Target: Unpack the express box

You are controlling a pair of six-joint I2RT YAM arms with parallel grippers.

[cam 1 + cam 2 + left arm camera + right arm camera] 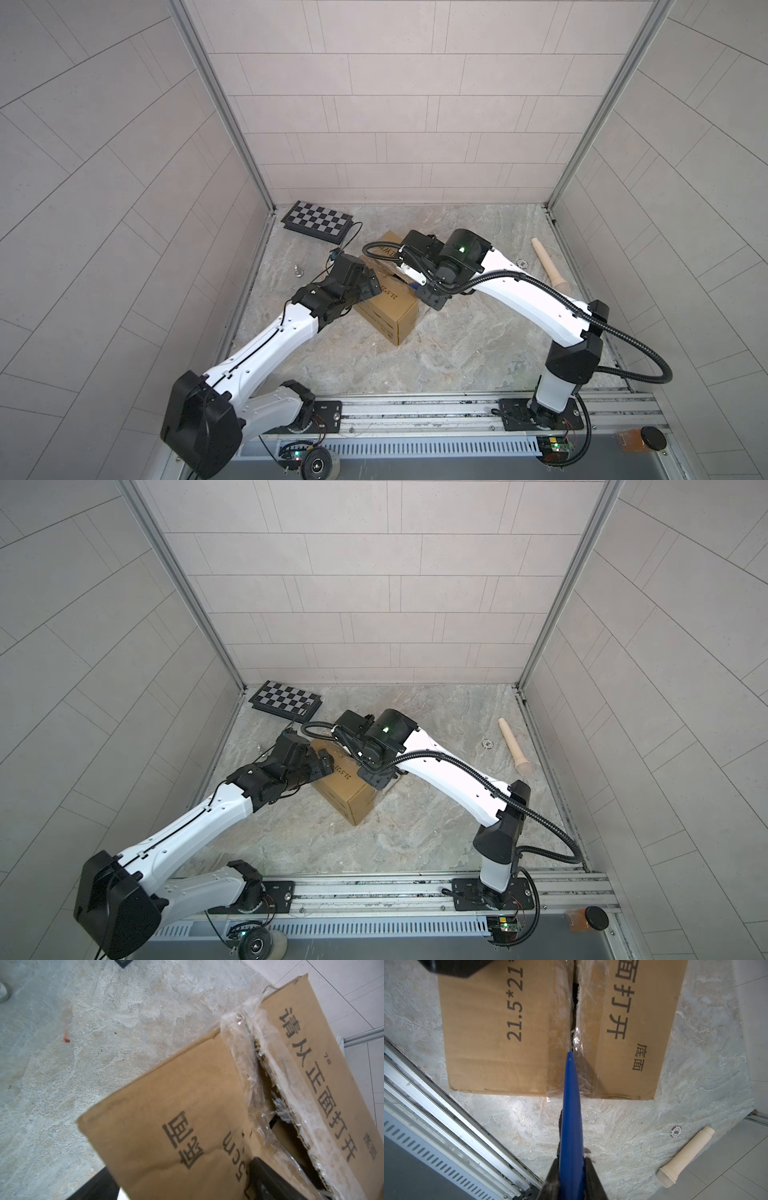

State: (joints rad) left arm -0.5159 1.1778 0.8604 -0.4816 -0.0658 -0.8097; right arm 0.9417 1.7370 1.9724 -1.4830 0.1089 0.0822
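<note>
The step in hand looks like slitting the tape. The brown corrugated cardboard express box [388, 318] with black Chinese print sits at the centre of both top views on the grey stone-patterned table [457, 353]. The right claw [572, 1164] is clamped on a long blue tapered plastic tool [571, 1105], whose tip rests on the crumpled clear tape [579, 1043] at the near end of the top seam. Farther along, the seam gapes dark between the flaps. The left claw [370, 286] stands wide apart at the box's left top edge, one finger above the flap and one beside it, holding the box.

Next, I judge, the tip must run through the remaining tape while the left claw steadies or lifts a flap. The left claw's black body, at the upper left of the right wrist view, crowds that path.

Around the box lie a black-and-white chequered board [318, 223] at upper left, and a cream cylindrical microphone-like object [548, 266] and a small poker chip [676, 1131] at right, all well apart.
</note>
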